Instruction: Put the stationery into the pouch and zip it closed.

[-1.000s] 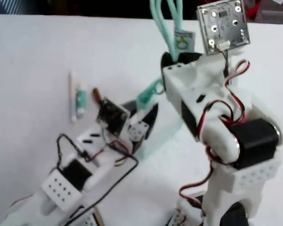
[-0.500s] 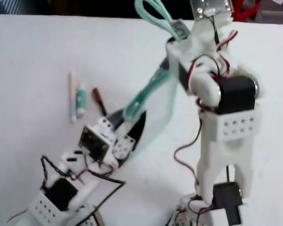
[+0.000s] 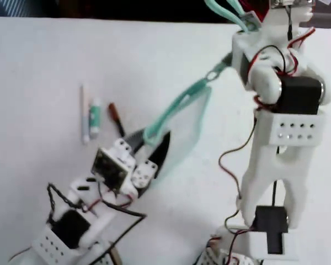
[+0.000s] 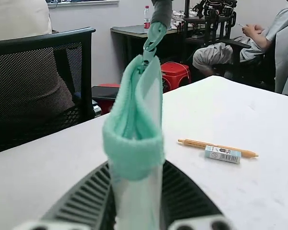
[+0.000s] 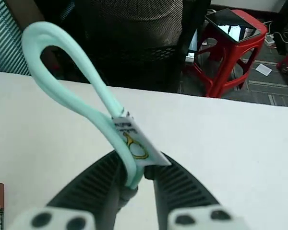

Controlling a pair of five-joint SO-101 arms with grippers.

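Stationery: a pale pen [image 3: 84,113], an eraser [image 3: 94,119] and a brown marker [image 3: 116,118] lie on the counter [image 3: 38,61] left of the pouch [image 3: 182,124], all outside it.
Left end effector [image 3: 151,142]: clamped on the pouch's lower end.
Pouch: lifted, stretched slantwise between both arms.
Right end effector [image 5: 137,167]: pinched on the strap [image 5: 72,72] at the pouch's upper end.
Risk: a harder pull could slip the strap free or strain the zip; with both grips occupied, nothing can load the stationery.
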